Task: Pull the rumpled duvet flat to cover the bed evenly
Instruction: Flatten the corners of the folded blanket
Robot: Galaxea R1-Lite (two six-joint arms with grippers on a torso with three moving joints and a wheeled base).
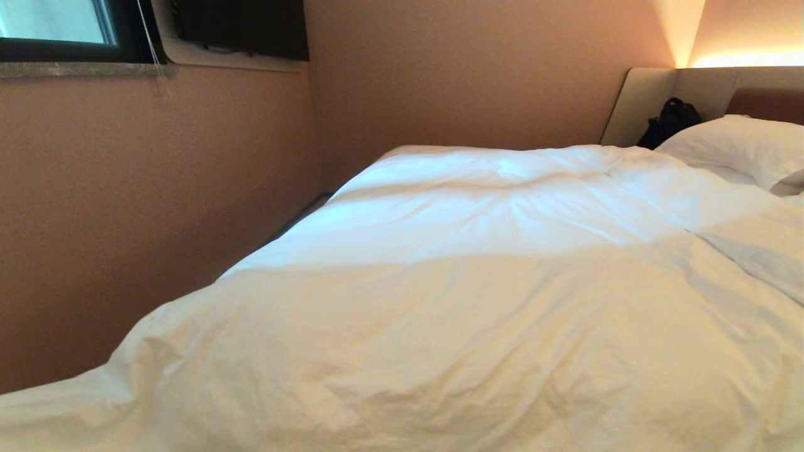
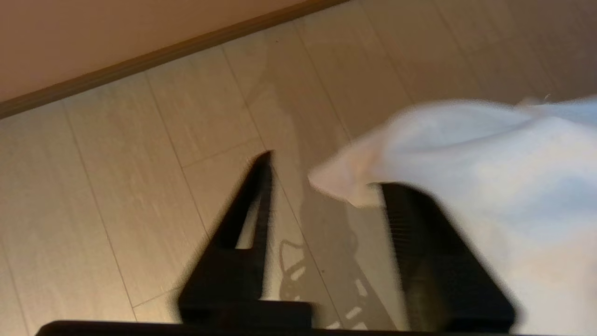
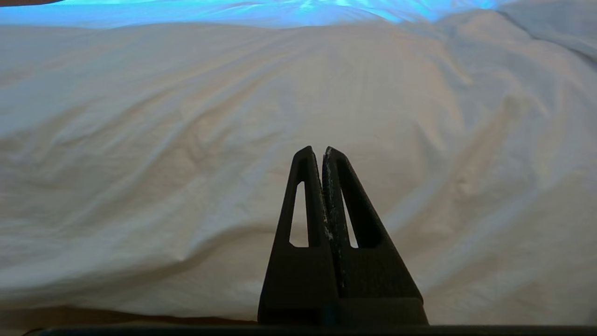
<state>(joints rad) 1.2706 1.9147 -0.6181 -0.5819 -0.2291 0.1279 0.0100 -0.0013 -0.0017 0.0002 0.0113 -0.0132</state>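
One soft, puffy duvet (image 1: 477, 301): light, drapes, slips easily. Best taken at corner beside left gripper (image 2: 326, 186), fingers spread. Right gripper (image 3: 322, 154) pressed together over duvet.

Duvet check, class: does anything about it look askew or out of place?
Yes. The duvet lies creased, with a ridge bunched toward the pillow. A corner hangs over the floor beside the open left tool.

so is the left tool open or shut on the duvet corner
Open. In the left wrist view the left tool's two fingers stand apart over the floor, and the duvet corner drapes on one finger, not pinched.
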